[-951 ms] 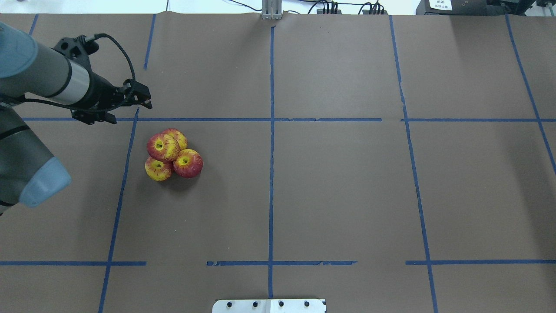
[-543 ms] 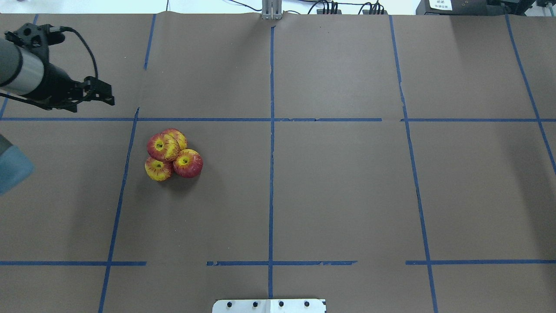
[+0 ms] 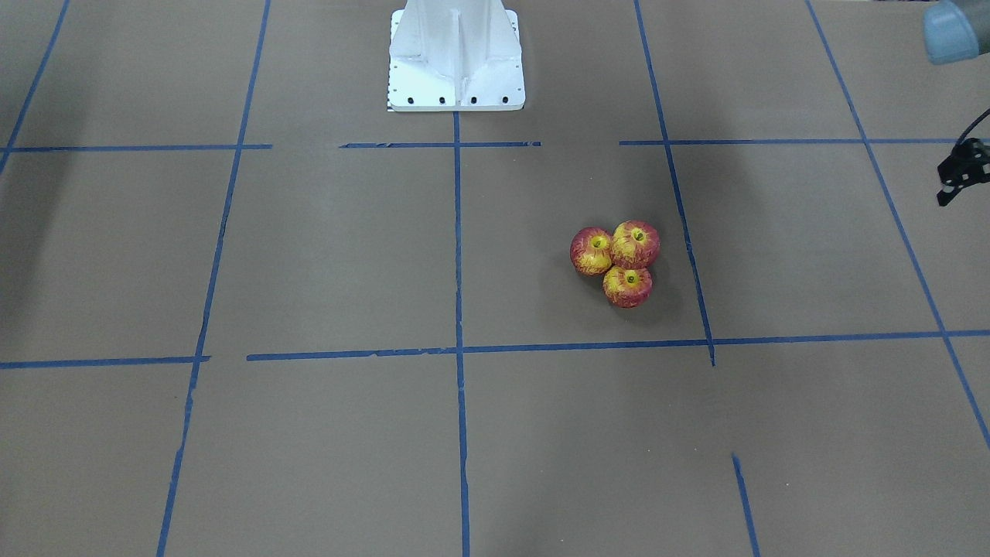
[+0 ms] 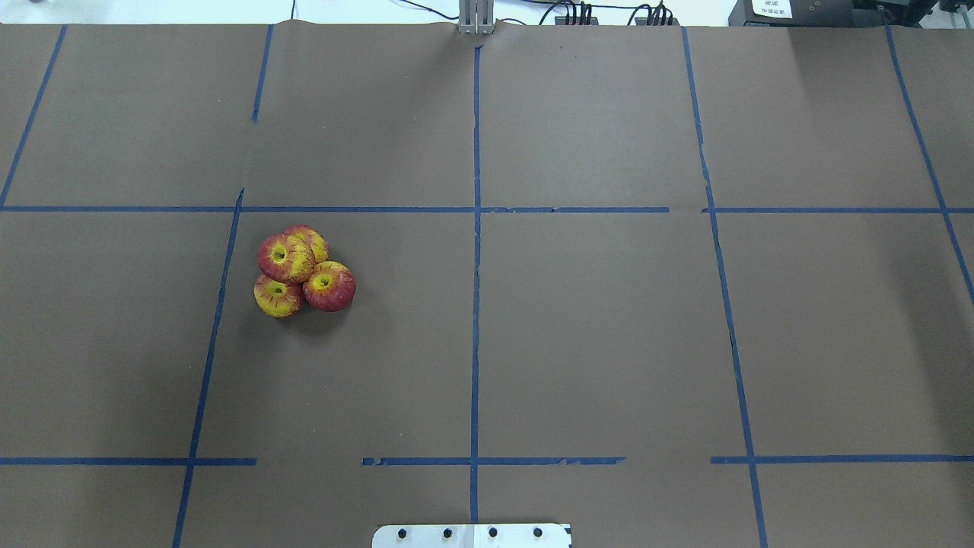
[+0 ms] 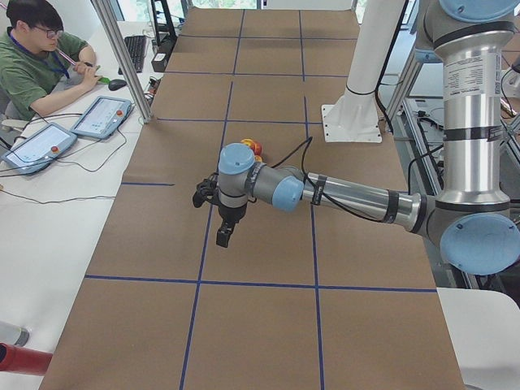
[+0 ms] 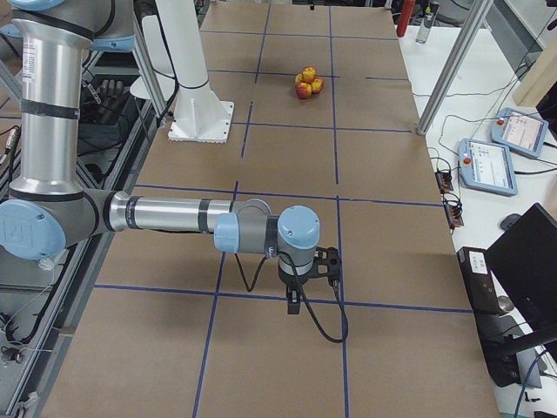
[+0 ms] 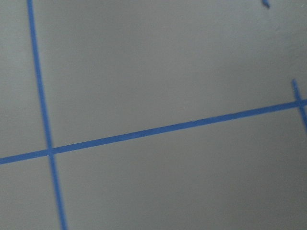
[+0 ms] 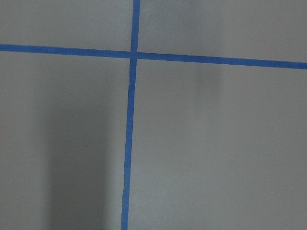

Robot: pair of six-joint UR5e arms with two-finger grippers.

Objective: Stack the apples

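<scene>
Four red-and-yellow apples sit in a tight cluster left of the table's middle. One apple rests on top of the others. The front-facing view shows three of them; the pile also shows small in the exterior left view and the exterior right view. My left gripper is far to the side of the pile, at the frame's edge, and hangs above the table; I cannot tell its state. My right gripper hangs over the table's far end, state unclear.
Brown paper with blue tape lines covers the table. The white robot base stands at the near edge. Tablets and a seated operator are beside the table. Both wrist views show only paper and tape.
My left arm has drawn back to the left and left the overhead view. The apples have not moved.
</scene>
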